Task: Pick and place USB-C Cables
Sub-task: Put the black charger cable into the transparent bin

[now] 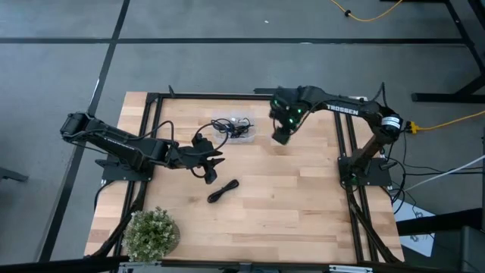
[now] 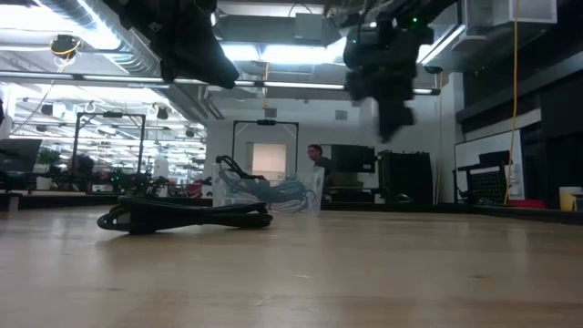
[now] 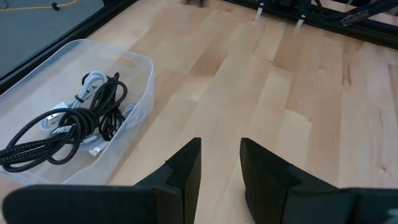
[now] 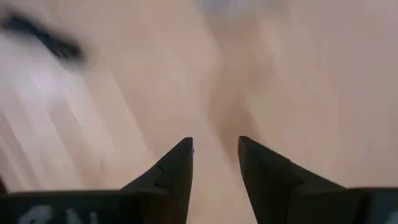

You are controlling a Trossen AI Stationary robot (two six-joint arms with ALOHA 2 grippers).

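One black USB-C cable bundle (image 1: 223,190) (image 2: 187,216) lies flat on the wooden table, and a blurred dark streak (image 4: 43,37) in the right wrist view may be the same one. Black cables (image 3: 68,124) and a white one (image 3: 90,81) lie coiled inside a clear plastic tray (image 1: 233,127) (image 3: 140,93) (image 2: 260,193) toward the table's far side. My left gripper (image 1: 208,171) (image 3: 221,158) hovers open and empty between the tray and the loose cable. My right gripper (image 1: 282,136) (image 4: 216,152) (image 2: 392,109) hangs open and empty above the table, right of the tray.
A small potted plant (image 1: 151,231) stands at the table's near left corner. Black frame rails (image 1: 345,152) run along the table's left and right sides. Bare wood (image 1: 295,205) spreads over the middle and the near right. A person (image 2: 316,169) shows in the room beyond.
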